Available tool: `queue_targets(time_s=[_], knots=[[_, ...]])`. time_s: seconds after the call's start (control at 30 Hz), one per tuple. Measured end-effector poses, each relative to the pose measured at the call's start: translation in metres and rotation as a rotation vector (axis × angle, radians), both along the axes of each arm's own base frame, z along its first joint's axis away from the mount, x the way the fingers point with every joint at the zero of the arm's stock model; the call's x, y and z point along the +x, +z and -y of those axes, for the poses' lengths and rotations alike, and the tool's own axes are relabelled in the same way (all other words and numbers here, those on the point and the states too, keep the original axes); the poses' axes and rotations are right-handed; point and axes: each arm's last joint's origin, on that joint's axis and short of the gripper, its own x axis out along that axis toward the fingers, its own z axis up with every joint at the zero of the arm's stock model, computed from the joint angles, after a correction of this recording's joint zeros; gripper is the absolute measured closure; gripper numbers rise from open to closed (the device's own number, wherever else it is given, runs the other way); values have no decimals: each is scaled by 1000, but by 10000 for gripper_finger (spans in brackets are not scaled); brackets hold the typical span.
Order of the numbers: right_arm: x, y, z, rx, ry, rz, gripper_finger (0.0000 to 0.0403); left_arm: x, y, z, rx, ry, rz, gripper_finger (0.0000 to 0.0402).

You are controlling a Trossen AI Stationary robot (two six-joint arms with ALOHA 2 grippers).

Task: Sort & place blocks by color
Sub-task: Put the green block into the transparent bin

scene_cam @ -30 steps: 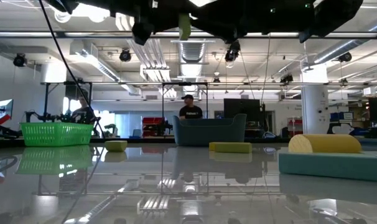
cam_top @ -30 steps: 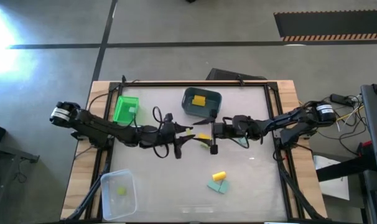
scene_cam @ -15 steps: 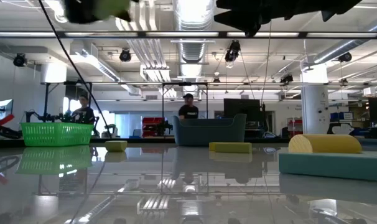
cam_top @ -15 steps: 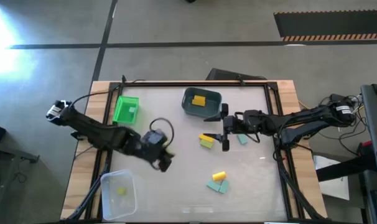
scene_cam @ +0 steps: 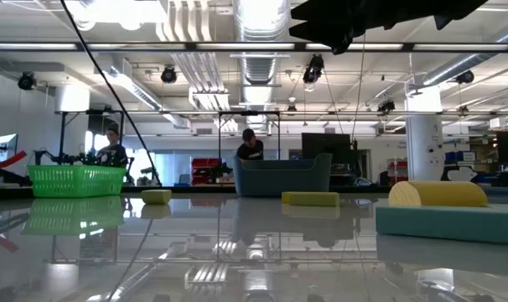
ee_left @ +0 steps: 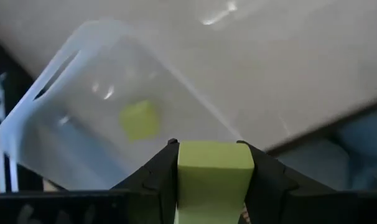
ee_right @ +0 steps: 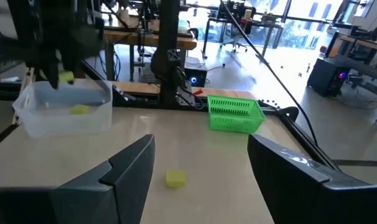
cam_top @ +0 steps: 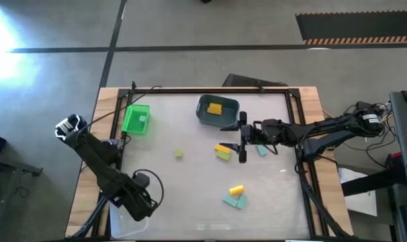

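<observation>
My left gripper [cam_top: 138, 204] hangs over the clear bin [cam_top: 119, 222] at the table's near left corner, shut on a pale lime-green block [ee_left: 213, 171]. The right wrist view shows that gripper [ee_right: 64, 70] and its block [ee_right: 66, 77] above the bin [ee_right: 64, 112]. Another lime block [ee_left: 140, 120] lies on the bin's floor. My right gripper [cam_top: 242, 139] stands open and level above the table's middle, right of a yellow and lime block [cam_top: 221, 151]. A small lime block [cam_top: 179, 154] lies left of centre. My left gripper pinches the lime-green block by two opposite sides [ee_left: 187, 177] between its two fingers. The fingers point down from above. The block is lifted clear, above the clear bin's open top.
A green basket [cam_top: 136, 118] stands at the far left and a dark teal bin [cam_top: 217, 111] holding a yellow block at the far middle. A teal block [cam_top: 261, 150] lies under my right arm. A yellow cylinder [cam_top: 236, 191] and teal wedges [cam_top: 234, 201] lie near right.
My left gripper has swung from the table's middle to the near left corner with the lime-green block, turning until it points down over the clear bin. My right gripper drew back a little toward the right edge and rose, then kept still.
</observation>
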Motion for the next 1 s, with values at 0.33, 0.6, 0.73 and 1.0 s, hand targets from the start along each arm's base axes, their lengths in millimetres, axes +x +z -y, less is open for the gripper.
queue_targets(time_s=[0.33,0.6,0.73,1.0], knots=[[4,-6,1,-1,-24,-26,155,-5,-47,3,66,32,-203,284],[1,-10,1,36,-32,-78,155,-7,-52,5,55,2,-244,202],[-1,-13,1,65,-39,-131,158,-7,-48,5,43,-20,-230,190],[0,-7,4,49,-140,-131,161,-1,-33,9,44,-46,-125,187]])
